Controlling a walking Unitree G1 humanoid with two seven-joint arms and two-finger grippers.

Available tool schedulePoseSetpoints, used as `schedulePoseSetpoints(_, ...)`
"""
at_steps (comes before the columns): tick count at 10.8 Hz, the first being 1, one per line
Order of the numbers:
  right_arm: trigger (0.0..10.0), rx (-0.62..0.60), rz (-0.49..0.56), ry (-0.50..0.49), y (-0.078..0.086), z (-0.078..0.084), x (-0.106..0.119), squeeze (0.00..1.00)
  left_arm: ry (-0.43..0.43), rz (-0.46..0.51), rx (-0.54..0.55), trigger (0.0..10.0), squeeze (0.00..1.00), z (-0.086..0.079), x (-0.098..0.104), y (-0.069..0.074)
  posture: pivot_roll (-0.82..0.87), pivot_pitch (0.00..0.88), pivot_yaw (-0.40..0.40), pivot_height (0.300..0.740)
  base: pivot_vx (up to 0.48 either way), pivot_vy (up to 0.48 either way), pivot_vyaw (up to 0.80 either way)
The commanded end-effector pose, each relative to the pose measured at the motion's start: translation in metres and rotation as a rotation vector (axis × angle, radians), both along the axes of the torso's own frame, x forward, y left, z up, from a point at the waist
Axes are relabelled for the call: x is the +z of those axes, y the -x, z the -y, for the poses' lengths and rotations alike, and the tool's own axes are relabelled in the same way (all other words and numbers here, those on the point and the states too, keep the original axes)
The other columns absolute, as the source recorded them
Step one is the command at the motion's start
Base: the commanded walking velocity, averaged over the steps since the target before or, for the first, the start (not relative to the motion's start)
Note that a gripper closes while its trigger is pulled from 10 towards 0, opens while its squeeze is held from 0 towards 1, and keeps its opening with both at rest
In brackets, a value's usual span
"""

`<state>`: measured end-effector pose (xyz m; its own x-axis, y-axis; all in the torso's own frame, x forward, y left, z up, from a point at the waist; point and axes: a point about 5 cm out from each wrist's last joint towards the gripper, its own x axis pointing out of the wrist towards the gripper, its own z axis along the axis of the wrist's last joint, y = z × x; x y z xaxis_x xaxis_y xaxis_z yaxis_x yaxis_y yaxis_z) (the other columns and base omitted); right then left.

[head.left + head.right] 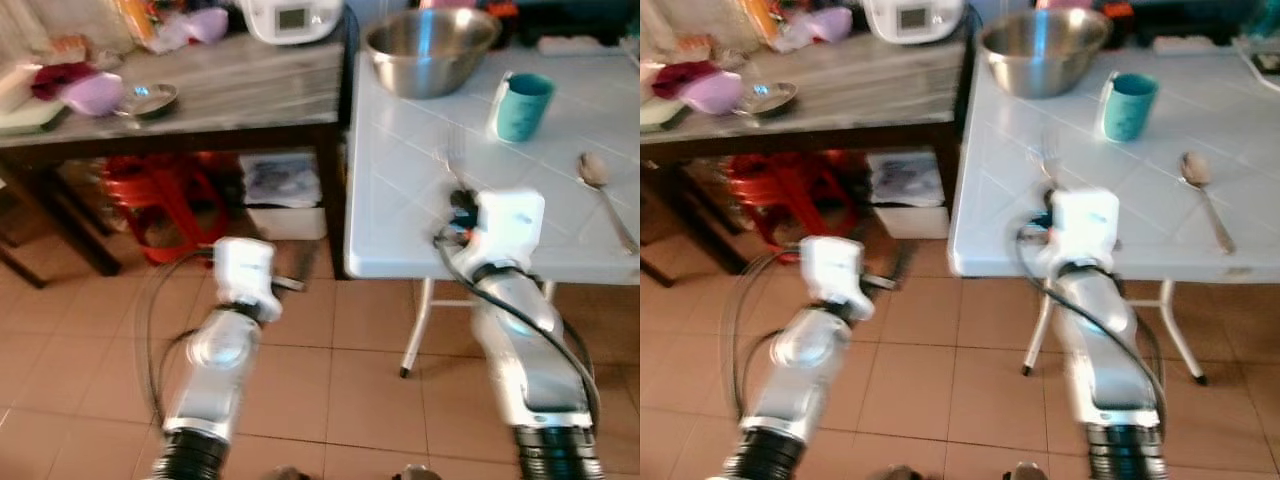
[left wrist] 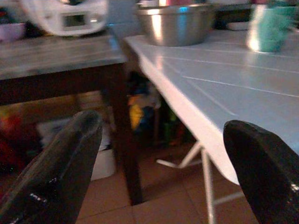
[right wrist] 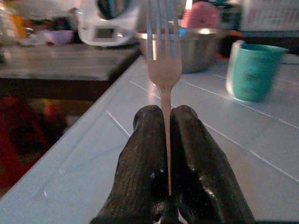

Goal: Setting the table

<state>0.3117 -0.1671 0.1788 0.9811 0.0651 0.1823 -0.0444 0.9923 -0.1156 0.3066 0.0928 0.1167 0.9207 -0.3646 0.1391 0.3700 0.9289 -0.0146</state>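
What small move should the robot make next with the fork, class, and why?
Probably lower the fork onto the white table and let go: the right gripper pinches its handle above the near edge, while the spoon already lies flat.

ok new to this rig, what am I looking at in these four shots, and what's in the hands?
It is a humanoid robot with two silver arms. The two wide pictures come from its head camera, looking down; the two close ones come from cameras on its wrists. The right hand is shut on a fork, tines forward, over the white table. The left hand is open, low beside that table's edge, over the tiled floor. On the white table stand a steel bowl and a teal cup, with a spoon lying near the right edge. A darker table stands to the left.
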Motion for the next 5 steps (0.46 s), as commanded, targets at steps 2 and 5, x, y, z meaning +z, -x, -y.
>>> schedulePoseSetpoints(2,10.0,0.020,0.027,0.018,-0.006,-0.003,0.007,0.00,-0.032,0.014,0.014,10.0,0.00,-0.011,0.004,-0.004,-0.18,0.116,0.162,0.740,0.000,0.472,0.00)
schedulePoseSetpoints(5,10.0,0.007,-0.006,0.021,-0.003,-0.002,-0.005,0.00,-0.039,0.029,0.032,10.0,0.00,-0.013,0.008,-0.008,-0.17,0.115,0.145,0.740,0.000,0.472,0.00)
